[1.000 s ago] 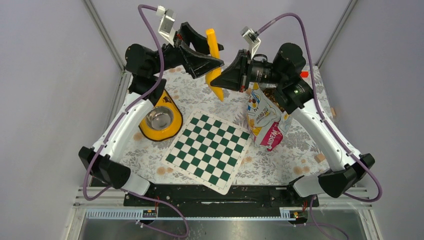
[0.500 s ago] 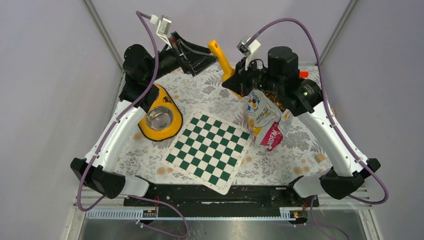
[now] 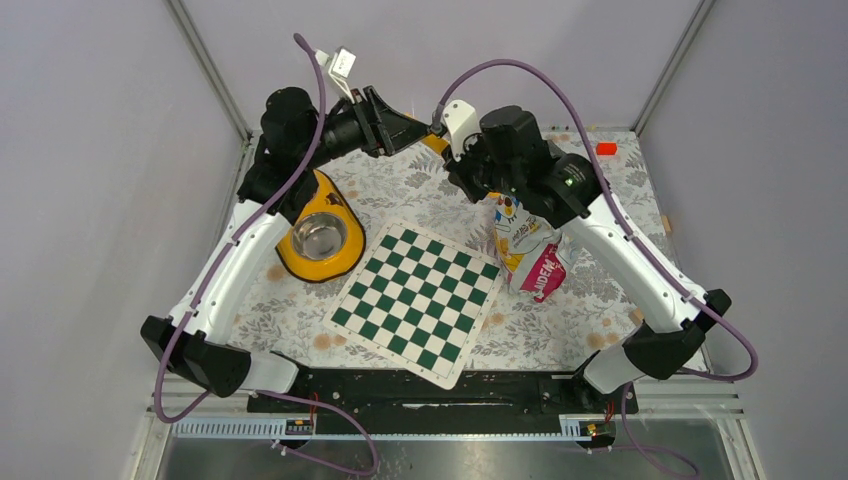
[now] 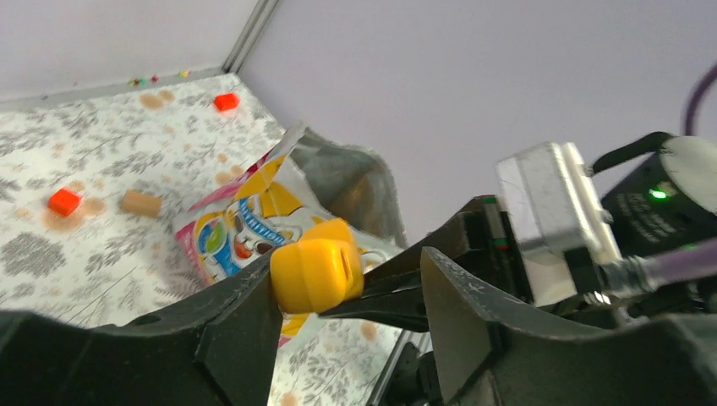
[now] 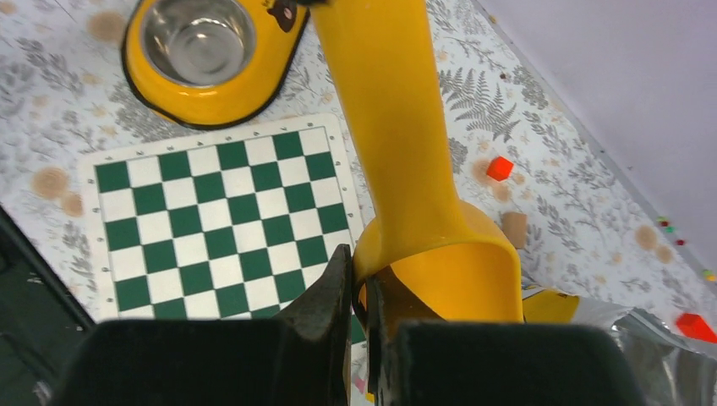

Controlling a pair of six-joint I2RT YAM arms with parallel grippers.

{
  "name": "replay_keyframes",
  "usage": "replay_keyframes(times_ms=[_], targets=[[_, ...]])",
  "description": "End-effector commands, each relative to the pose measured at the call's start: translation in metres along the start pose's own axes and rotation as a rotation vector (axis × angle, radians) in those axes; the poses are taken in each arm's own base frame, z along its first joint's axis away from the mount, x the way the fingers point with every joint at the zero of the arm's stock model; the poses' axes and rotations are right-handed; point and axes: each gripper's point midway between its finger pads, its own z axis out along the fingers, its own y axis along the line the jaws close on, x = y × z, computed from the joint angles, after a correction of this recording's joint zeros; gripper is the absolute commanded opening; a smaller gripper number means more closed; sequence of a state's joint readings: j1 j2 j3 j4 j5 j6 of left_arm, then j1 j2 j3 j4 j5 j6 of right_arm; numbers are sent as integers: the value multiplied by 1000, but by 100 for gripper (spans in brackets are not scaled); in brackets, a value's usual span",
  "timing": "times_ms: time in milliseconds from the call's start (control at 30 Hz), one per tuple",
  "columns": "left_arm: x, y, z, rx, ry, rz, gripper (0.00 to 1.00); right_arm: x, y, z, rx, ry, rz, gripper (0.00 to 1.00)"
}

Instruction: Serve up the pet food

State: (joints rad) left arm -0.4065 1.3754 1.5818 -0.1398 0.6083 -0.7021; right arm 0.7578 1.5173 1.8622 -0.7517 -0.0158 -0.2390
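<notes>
Showing none of its pieces in any view, the pet food cannot be placed with certainty; the dark mouth of the bag (image 4: 245, 220) conceals whatever lies inside. The bag is a glossy printed foil pouch, white, pink and yellow, standing crumpled with its torn top open on the right half of the counter (image 3: 590, 290), which is covered by a grey floral cloth.

A yellow scoop (image 5: 397, 127) of smooth moulded plastic hangs above the bag, with a long flat handle that widens into a rounded, deep bowl. The right pincer (image 5: 359, 254) is clamped on the scoop at the rim, where handle meets bowl, its two black fingers pressed close together. The left pincer (image 4: 351, 271) is spread wide around the blunt, squared end of the handle; that end rests against one finger and stands apart from the other.

To the left of the bag lies a flat chessboard (image 3: 420, 292) of green and white squares, turned at an angle. Beyond its far left corner sits a feeding dish (image 3: 345, 222), a polished steel cup set in a yellow rounded base with a black edge. Small red cubes (image 4: 64, 201) and a tan wooden block (image 4: 140, 203) lie scattered on the cloth near the bag, well apart from one another.
</notes>
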Motion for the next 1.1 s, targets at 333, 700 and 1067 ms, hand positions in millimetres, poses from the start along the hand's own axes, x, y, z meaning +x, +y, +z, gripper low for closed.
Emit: replay_keyframes(times_ms=[333, 700, 1067], targets=[[20, 8, -5, -49, 131, -18, 42, 0, -6, 0, 76, 13, -179, 0], [26, 14, 3, -40, 143, -97, 48, -13, 5, 1, 22, -76, -174, 0], [31, 11, 5, -14, 163, -133, 40, -24, 9, 8, 9, -116, -143, 0]])
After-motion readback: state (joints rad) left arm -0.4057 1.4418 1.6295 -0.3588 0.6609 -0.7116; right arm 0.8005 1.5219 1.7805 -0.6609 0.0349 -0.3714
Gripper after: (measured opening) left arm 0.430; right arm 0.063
